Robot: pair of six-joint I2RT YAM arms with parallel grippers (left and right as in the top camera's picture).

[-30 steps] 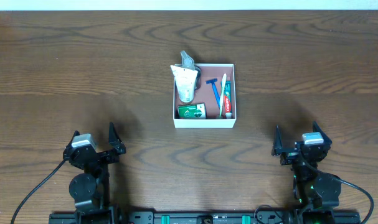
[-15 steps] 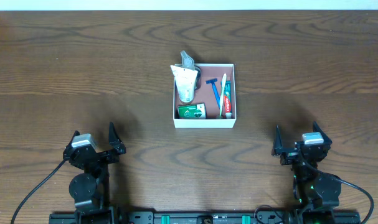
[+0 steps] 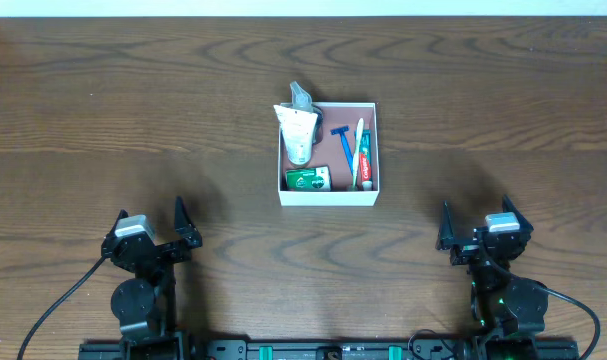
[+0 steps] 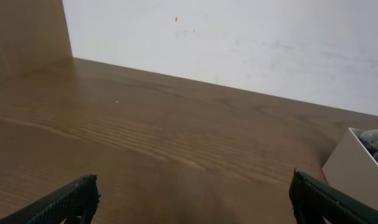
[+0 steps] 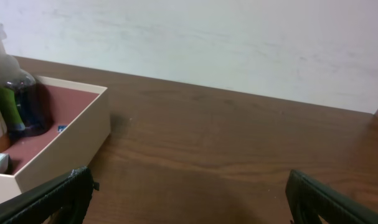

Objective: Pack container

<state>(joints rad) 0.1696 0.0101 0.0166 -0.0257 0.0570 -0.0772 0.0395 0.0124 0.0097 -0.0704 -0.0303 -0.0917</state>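
Observation:
The container [image 3: 329, 194], a shallow square white-walled box with a reddish-brown floor, sits at the table's middle. Inside lie a white pouch with a grey-capped bottle [image 3: 299, 130], a blue razor [image 3: 341, 143], a toothbrush and toothpaste tube [image 3: 362, 155] and a green packet [image 3: 307, 179]. My left gripper [image 3: 151, 226] is open and empty near the front left edge. My right gripper [image 3: 475, 222] is open and empty near the front right edge. The left wrist view shows the box corner [image 4: 357, 168]; the right wrist view shows its wall [image 5: 64, 152].
The wooden table [image 3: 133, 110] stretches round the box. A white wall [image 4: 238, 37] stands behind the far edge. Black cables [image 3: 53, 305] run from the arm bases at the front.

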